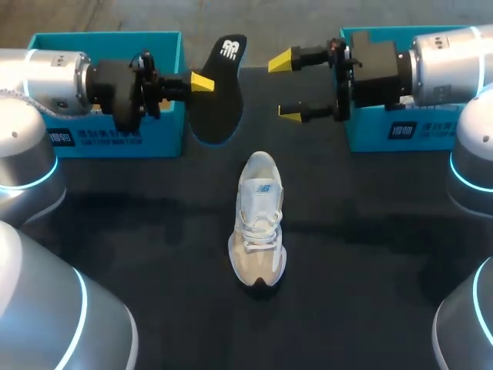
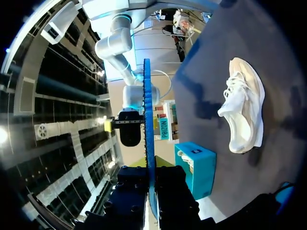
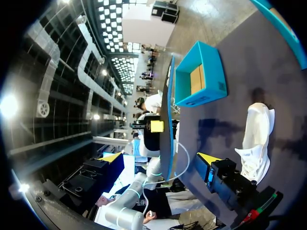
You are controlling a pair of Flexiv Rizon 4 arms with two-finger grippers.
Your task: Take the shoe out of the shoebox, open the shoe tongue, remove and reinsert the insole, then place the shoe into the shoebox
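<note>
A white and beige shoe stands upright on the dark table, toe towards the near edge. The black insole hangs above the table's far middle, with my left gripper shut on one edge. In the left wrist view the insole shows edge-on between that gripper's fingers, and the shoe lies off to one side. My right gripper is open, facing the insole from the right without touching it. In the right wrist view the insole stands just ahead of the open gripper; the shoe lies beside it.
Two teal boxes stand at the table's far edge: one under my left arm, the other under my right arm. The left box is open, with brown card inside. The other box holds something white.
</note>
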